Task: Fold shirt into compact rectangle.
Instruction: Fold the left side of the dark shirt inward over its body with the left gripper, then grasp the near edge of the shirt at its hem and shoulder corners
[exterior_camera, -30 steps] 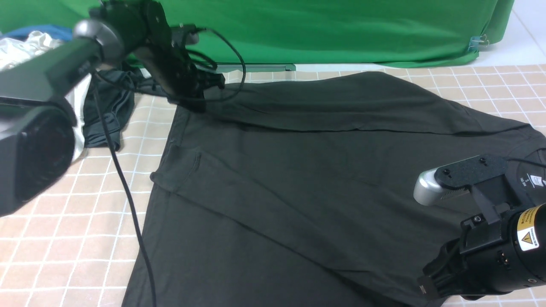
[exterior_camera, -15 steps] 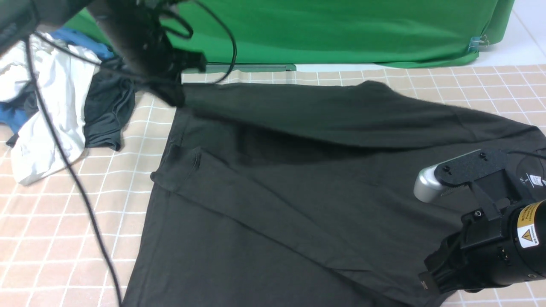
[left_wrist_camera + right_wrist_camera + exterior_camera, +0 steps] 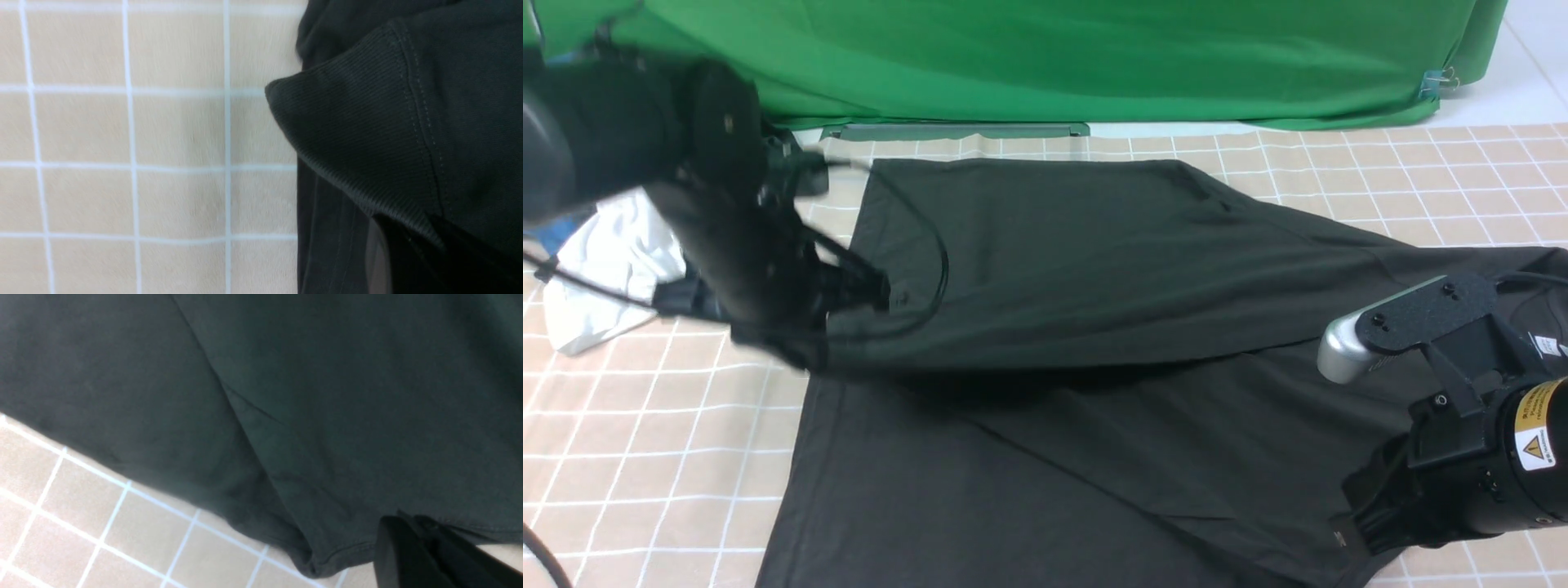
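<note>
The black shirt lies spread on the checked tablecloth, its white neck label at the right beside the right arm. My left gripper is shut on a ribbed edge of the shirt at its left side and holds it lifted, so the far part drapes as a flap over the middle. In the left wrist view its jaws are buried in dark cloth. My right gripper is shut on the shirt's near right hem; the closed fingers pinch the seam.
A white garment lies crumpled at the left, partly behind the left arm. A green cloth hangs along the back of the table. Bare checked tablecloth shows at the front left and the back right.
My left arm swung from the far left corner toward the front, dragging the shirt's far edge forward over its middle. The right arm stayed almost still.
</note>
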